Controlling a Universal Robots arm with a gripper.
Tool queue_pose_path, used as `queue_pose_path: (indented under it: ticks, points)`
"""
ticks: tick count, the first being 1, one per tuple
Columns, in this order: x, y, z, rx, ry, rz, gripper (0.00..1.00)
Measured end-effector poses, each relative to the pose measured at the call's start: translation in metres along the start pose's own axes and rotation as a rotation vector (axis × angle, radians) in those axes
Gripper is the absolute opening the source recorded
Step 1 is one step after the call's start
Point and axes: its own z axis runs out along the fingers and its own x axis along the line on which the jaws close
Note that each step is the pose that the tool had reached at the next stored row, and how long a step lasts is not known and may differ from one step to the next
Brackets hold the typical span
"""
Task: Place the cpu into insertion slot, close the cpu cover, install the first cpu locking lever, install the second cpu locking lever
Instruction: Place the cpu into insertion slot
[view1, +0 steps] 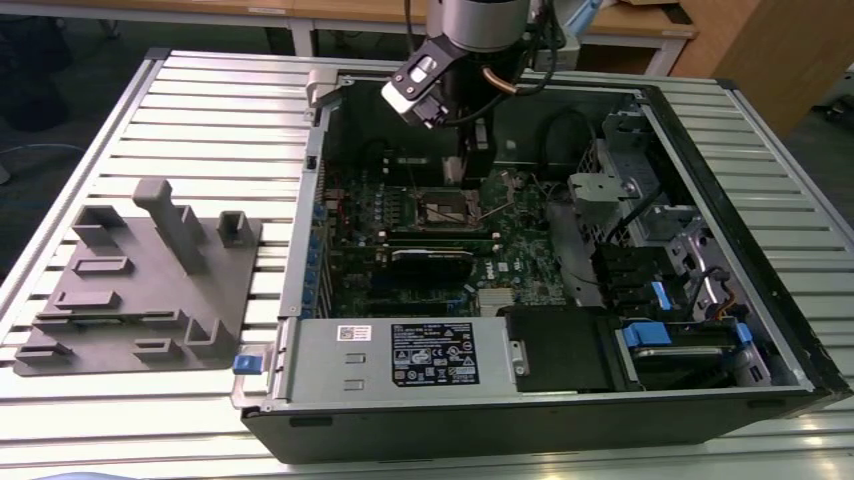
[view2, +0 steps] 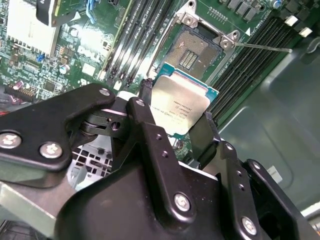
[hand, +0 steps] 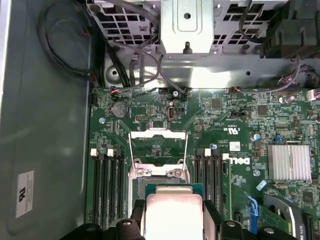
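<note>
My gripper (view1: 470, 172) hangs inside the open computer case, shut on the cpu (view2: 176, 102), a flat silver-topped square with a green edge, also seen in the first wrist view (hand: 172, 214). One black finger (hand: 136, 220) presses each side of the chip. The cpu hovers close above the motherboard, partly over the near edge of the insertion slot (view2: 194, 50), whose dark centre lies open. In the exterior view the slot (view1: 447, 207) sits just below the gripper. The cpu cover (hand: 158, 133) is swung up and open past the slot. Two thin locking levers (hand: 131, 150) stand released; one (view2: 260, 48) juts out sideways.
Long black memory slots (hand: 107, 185) flank the socket on both sides. A finned heatsink (hand: 289, 162) sits further along the board. Drive cages and cables (view1: 641, 230) fill the case on the exterior view's right, and the power-supply box (view1: 400, 355) is at the front. A grey fixture (view1: 134, 280) lies on the table.
</note>
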Motion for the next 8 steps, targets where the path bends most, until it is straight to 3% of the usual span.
queue_pose_path:
  ticks: [8]
  points:
    - [0.0,-0.0005,0.003,0.0,0.0,0.0,0.54]
